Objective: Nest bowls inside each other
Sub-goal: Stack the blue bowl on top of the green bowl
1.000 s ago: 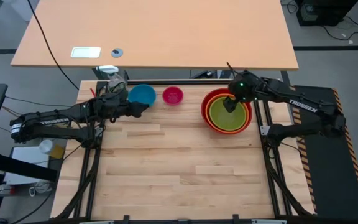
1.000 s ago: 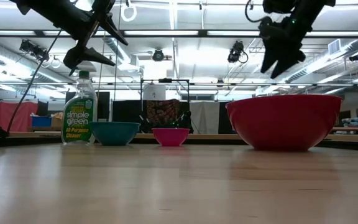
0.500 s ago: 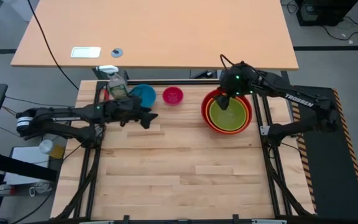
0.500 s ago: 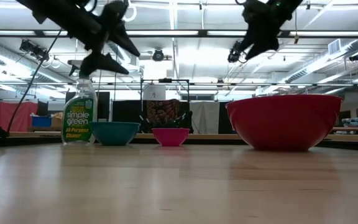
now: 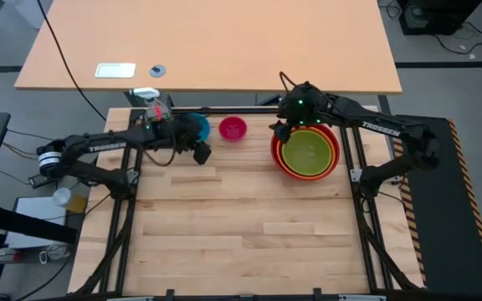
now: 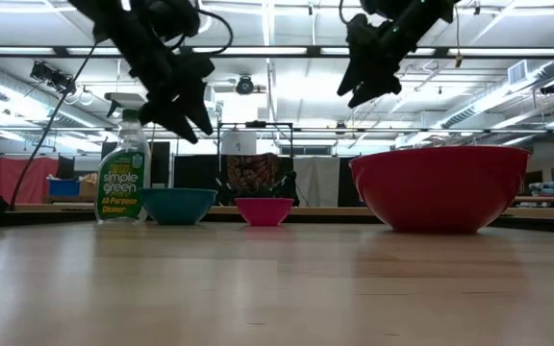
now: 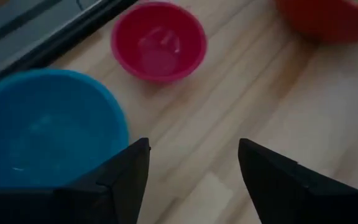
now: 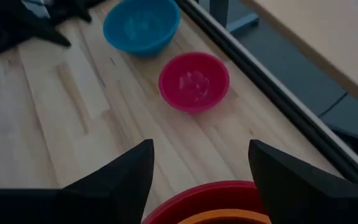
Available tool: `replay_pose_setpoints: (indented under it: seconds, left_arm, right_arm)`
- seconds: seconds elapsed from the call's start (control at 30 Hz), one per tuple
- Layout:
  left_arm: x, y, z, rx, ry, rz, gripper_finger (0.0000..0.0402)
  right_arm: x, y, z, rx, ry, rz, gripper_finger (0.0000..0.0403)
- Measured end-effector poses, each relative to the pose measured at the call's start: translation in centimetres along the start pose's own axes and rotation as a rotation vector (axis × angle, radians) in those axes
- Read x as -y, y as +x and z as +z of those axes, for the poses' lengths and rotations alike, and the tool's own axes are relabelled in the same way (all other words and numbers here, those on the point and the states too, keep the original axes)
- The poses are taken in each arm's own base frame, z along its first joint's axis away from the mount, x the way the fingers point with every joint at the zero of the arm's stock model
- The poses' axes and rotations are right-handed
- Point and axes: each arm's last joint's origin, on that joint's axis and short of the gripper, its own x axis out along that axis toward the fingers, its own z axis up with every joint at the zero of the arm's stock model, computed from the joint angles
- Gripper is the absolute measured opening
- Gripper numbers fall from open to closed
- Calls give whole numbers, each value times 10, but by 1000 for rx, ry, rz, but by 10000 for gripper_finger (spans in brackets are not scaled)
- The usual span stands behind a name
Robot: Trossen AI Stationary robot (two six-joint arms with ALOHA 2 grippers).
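Observation:
The red bowl (image 5: 275,153) stands on the table at the far right, with the orange bowl (image 5: 282,159) and the lime green bowl (image 5: 308,152) nested in it. The pink bowl (image 5: 233,129) and the blue bowl (image 5: 194,125) rest on their bases at the far edge. My left gripper (image 5: 201,155) hovers open just near-right of the blue bowl (image 7: 48,124), with the pink bowl (image 7: 158,40) beyond it. My right gripper (image 5: 279,131) hangs open above the table between the pink bowl (image 8: 194,81) and the red bowl's rim (image 8: 210,198).
A green-labelled spray bottle (image 6: 123,178) stands at the far left corner beside the blue bowl (image 6: 177,205). A dark rail (image 5: 224,109) runs along the table's far edge. The near half of the wooden table (image 5: 241,234) shows only bare boards.
My left gripper has swung rightward and down from above the blue bowl's near side and has rolled about its own axis. My right gripper has left the spot over the green bowl and gone toward the table's left, past the red bowl's rim, toward the pink bowl. The bowls have stayed put.

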Motion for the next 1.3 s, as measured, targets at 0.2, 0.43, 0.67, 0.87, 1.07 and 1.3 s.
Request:
replay_pose_setpoints:
  seconds: [0.2, 0.43, 0.67, 0.87, 1.07, 1.3]
  left_arm:
    - [-19, 2, 30, -121, 4, 104, 232]
    - [-30, 19, 53, -359, 106, 183, 231]
    - [-9, 49, 60, -571, 234, 187, 231]
    - [10, 79, 50, -652, 395, 263, 235]
    - [16, 106, 34, -728, 516, 414, 266]
    - [13, 129, 22, -807, 494, 407, 281]
  right_arm:
    - [2, 11, 1, -6, -44, -30, 265]
    - [8, 8, 4, 25, -45, -44, 265]
    - [15, 7, 4, 22, -55, -62, 265]
    - [14, 7, 4, 22, -57, -55, 265]
    - [12, 7, 4, 22, -49, -48, 265]
    - [6, 7, 4, 26, -44, -34, 265]
